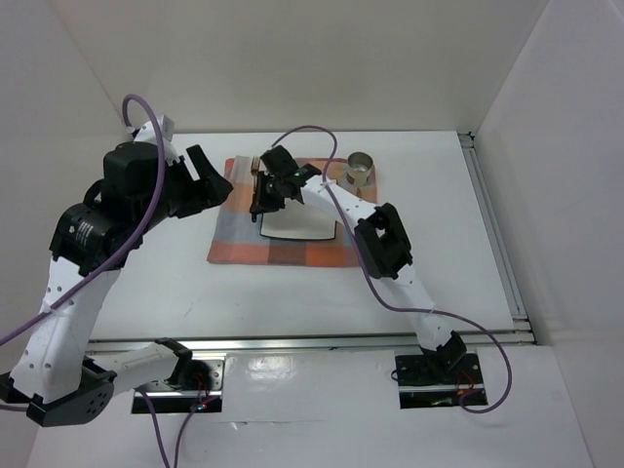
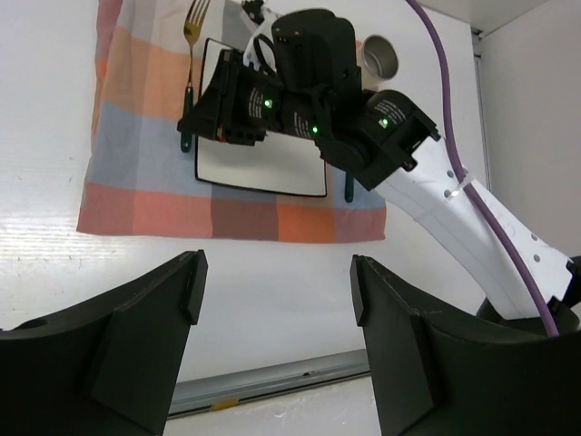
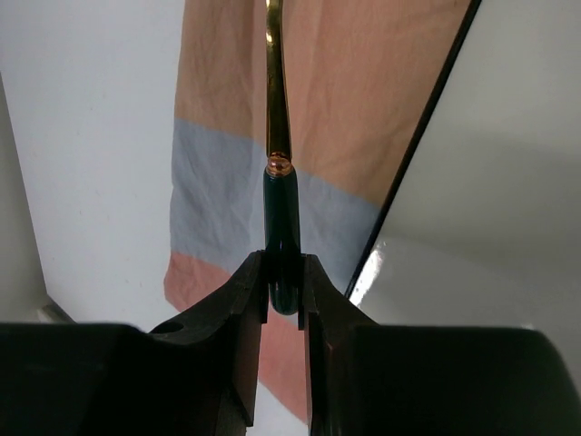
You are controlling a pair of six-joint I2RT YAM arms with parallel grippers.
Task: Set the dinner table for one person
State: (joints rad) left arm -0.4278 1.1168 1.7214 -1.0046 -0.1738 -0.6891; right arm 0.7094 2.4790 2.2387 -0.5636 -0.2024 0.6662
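Ahead of my right gripper (image 3: pixel 284 282) lies the fork (image 3: pixel 281 209), its gold stem running straight away from the fingertips over the checked cloth (image 3: pixel 363 109). Just to the right of them is the plate (image 3: pixel 490 182), its dark rim beside the fork but apart from it. A cup (image 1: pixel 362 168) stands well off to the right, at the cloth's far corner. The jaws are narrow, with the end of the fork's green handle between the fingertips, which sit close on both sides – whether they press it I cannot tell. That arm reaches out over the cloth, elbow bent above its near right corner, wrist swung left across the plate. My left gripper (image 2: pixel 277 277) hangs high with jaws wide and nothing between them. The white table (image 1: pixel 292 302) is bare below it, the cloth lies ahead – and my own right wrist blocks its line to the plate. The left arm is raised, elbow up.
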